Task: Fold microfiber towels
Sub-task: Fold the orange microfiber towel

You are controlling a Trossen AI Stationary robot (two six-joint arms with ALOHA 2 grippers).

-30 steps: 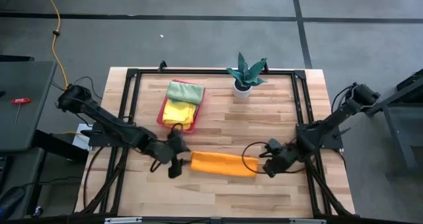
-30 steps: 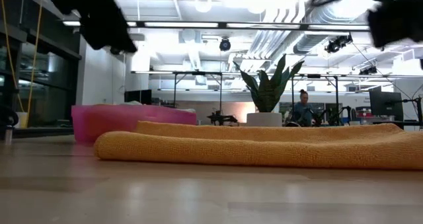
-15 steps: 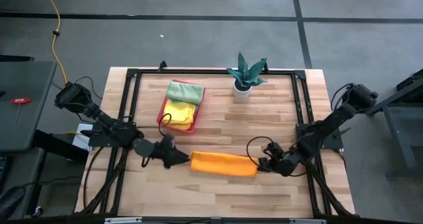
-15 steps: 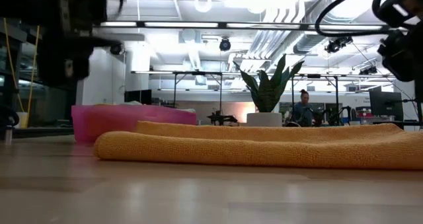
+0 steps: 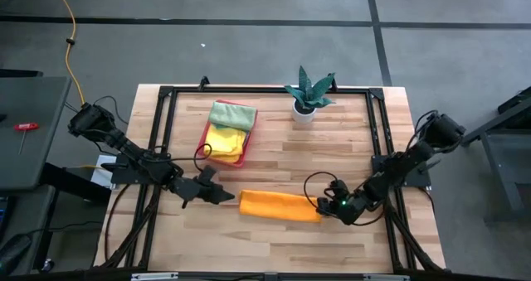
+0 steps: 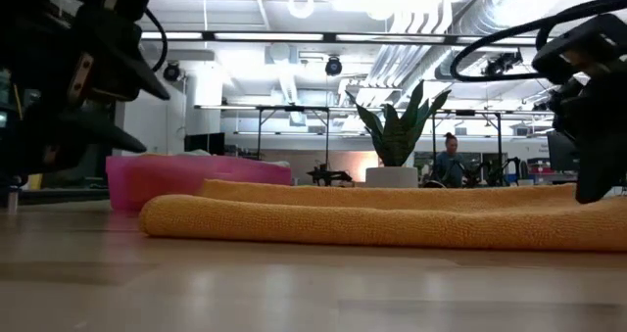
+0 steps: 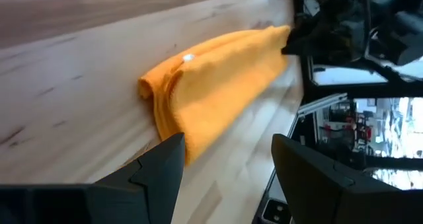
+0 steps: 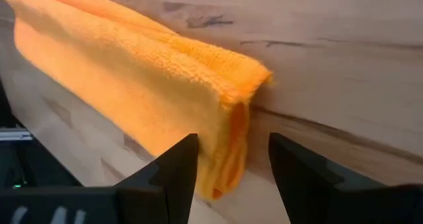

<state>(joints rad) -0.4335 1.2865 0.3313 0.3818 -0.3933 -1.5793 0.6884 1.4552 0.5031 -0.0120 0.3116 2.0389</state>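
Long folded orange microfiber towel (image 5: pixel 280 205) lies flat on the wooden desk (image 5: pixel 332 148), near the front edge. Left pincer (image 5: pixel 222 196) sits at one short end, right pincer (image 5: pixel 327 206) at the other; both have fingers apart, nothing held. Likely next step: grip both ends. Go low, catch all layers at the edge, then lift evenly so the fold doesn't splay.

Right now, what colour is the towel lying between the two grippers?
Orange towel, plain, no pattern; clearest in the right wrist view.
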